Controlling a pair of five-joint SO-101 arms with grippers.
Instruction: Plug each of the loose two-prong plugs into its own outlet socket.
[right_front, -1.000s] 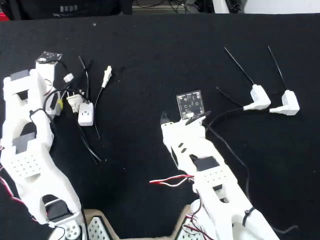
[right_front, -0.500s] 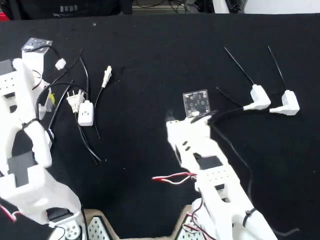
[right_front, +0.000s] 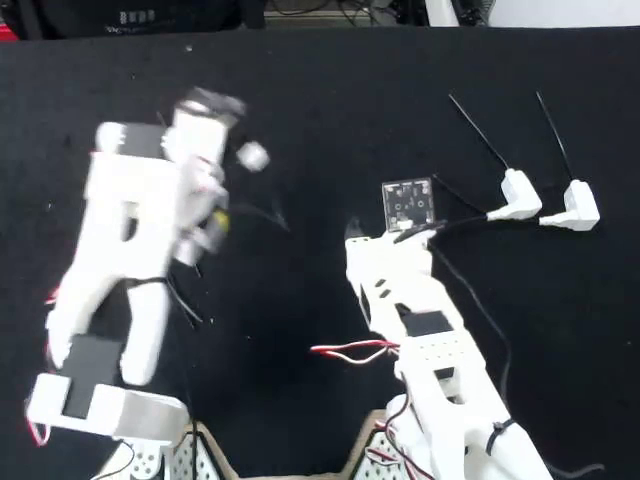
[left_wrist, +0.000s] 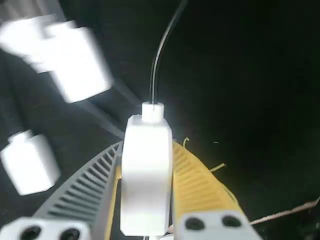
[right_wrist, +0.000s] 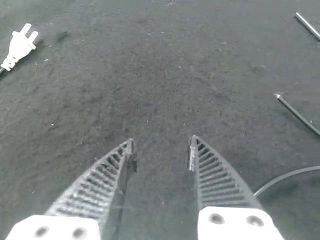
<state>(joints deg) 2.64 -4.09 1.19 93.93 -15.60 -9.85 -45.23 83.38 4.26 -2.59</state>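
Item 1. The left gripper (left_wrist: 147, 150) is clamped on a white corded block (left_wrist: 146, 175). A grey finger sits on one side of the block and a yellow-lined finger on the other. A black cord (left_wrist: 159, 55) leaves the block's far end. I cannot tell from here whether the block is a plug or a socket, as its face is hidden.

Item 2. The left arm (right_front: 130, 230) is heavily blurred in the high view and stands over the left part of the table (right_front: 330, 90).

Item 3. Two more white blocks (left_wrist: 75, 62) (left_wrist: 27, 162) are on my left wrist feed. Both are blurred and lie apart from the held one.

Item 4. The right gripper (right_wrist: 160, 150) has its jaws moderately apart with nothing between them, above bare black cloth. In the high view it is near the table's middle (right_front: 353, 232).

Item 5. A two-prong plug (right_wrist: 19, 46) lies flat on the cloth, well apart from the right gripper.

Item 6. Two white angled pieces (right_front: 518, 193) (right_front: 578, 207) sit just beside each other on the right of the table. Each has a thin black lead running toward the far edge.

Item 7. A black cable (right_wrist: 299, 115) lies on the cloth near the right gripper.
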